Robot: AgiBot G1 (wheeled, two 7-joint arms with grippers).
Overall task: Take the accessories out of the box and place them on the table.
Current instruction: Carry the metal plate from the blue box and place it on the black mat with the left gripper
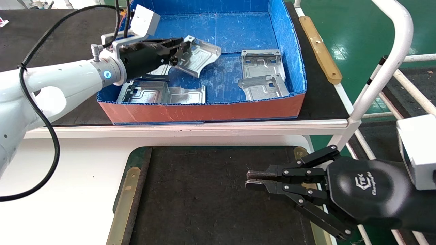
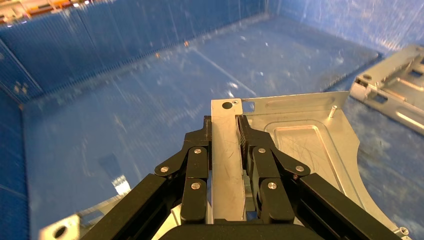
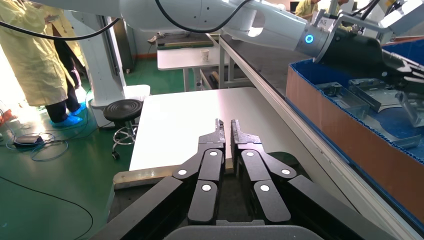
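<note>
My left gripper (image 1: pixel 182 47) reaches into the blue box with orange-red walls (image 1: pixel 204 110). It is shut on the bent edge of one silvery plate (image 1: pixel 201 56) and holds it tilted above the box floor. The left wrist view shows the jaws (image 2: pixel 225 125) clamped on that plate (image 2: pixel 300 145). More plates lie in the box: two at the right (image 1: pixel 262 66) (image 1: pixel 264 87) and two at the front left (image 1: pixel 146 92) (image 1: pixel 185 96). My right gripper (image 1: pixel 250 180) is shut and empty over the right side of the black mat (image 1: pixel 211 190) on the white table (image 1: pixel 68 177). It also shows in the right wrist view (image 3: pixel 226 127).
The box stands on a black-topped bench (image 1: pixel 61 41) behind the table. A white tube frame (image 1: pixel 391 61) rises at the right. A tan strip (image 1: pixel 124 200) lines the mat's left side. A black cable (image 1: pixel 41 112) hangs from my left arm.
</note>
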